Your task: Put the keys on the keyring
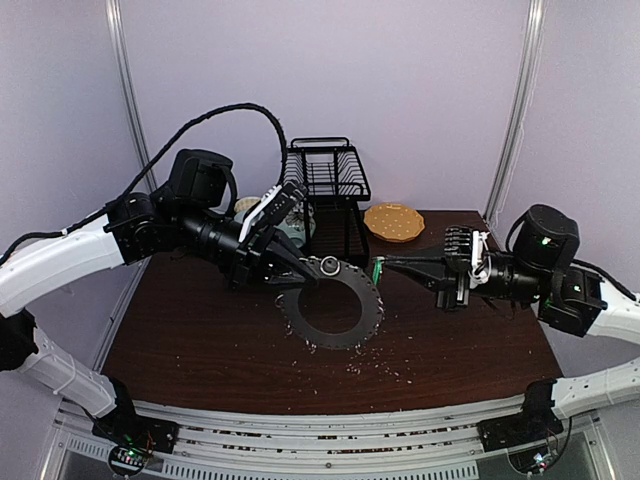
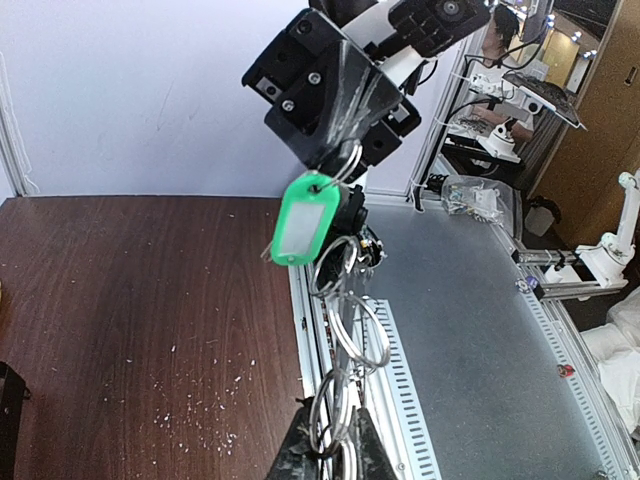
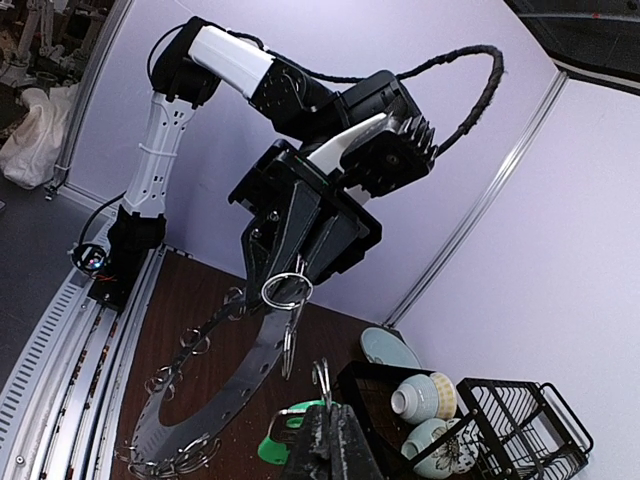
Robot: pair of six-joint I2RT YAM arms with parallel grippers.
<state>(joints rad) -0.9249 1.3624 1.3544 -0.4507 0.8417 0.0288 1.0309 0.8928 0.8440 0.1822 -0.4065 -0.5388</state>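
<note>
**Keyring.** One keyring (image 1: pixel 335 337) is present: a flat dark ring-shaped disc with a large central hole and a rim fringed with many small wire loops (image 2: pixel 350 330). It sits over the middle of the table (image 1: pixel 200 330). Its flat face is turned upward toward the top camera. In the right wrist view it shows at an angle, its length slanting downward from the held rim. Whether the lower rim touches the table cannot be determined.

**Key.** One key (image 1: pixel 377 271) is visible. Its green head is just beside the right rim of the keyring. In the left wrist view the head hangs with its long axis close to vertical, top end toward the fingers holding it. The metal blade cannot be made out.

**Left gripper.** The left gripper (image 1: pixel 318 268) is at the far-left rim of the keyring, with its fingers pressed together on that rim.

**Right gripper.** The right gripper (image 1: pixel 383 265) is to the right of the keyring, pointing at it. Its fingers are pressed together, pinching the key at its top end.

**Other items.**
- One black wire rack (image 1: pixel 325 175) is behind the keyring.
- Several bowls (image 3: pixel 420 398) sit in the rack.
- One yellow plate (image 1: pixel 393 222) is behind and right of the keyring.
- Pale crumbs (image 1: pixel 380 365) lie scattered in front of the keyring.
</note>
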